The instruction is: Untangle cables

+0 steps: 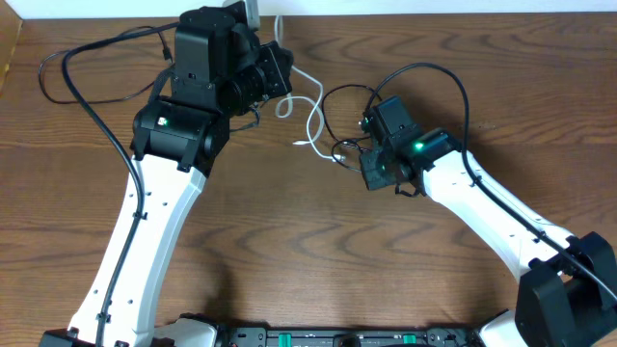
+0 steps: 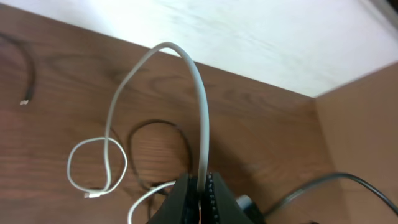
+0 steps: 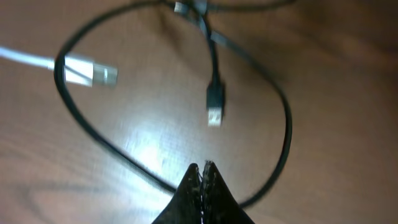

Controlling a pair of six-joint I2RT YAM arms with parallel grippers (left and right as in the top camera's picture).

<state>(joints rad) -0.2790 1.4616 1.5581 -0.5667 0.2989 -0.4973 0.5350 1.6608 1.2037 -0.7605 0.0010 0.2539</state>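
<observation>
Left fingers (image 2: 181, 202): clenched on the white cable (image 2: 202, 112), which arches up ahead of them; overhead hides this.
Right fingers (image 3: 188, 193): pressed together, black cable (image 3: 286, 124) looping ahead.

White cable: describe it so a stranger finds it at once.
On the wooden table, look near the middle of the far edge. The white cable loops there, one stretch pinched in the left tool; its neighbours are black cables.

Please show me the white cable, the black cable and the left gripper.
white cable (image 2: 204, 112): left wrist view, its raised arch.
black cable (image 3: 215, 96): right wrist view, its end plug.
left gripper (image 2: 200, 186): left wrist view, between the fingertips pinching the cable.
</observation>
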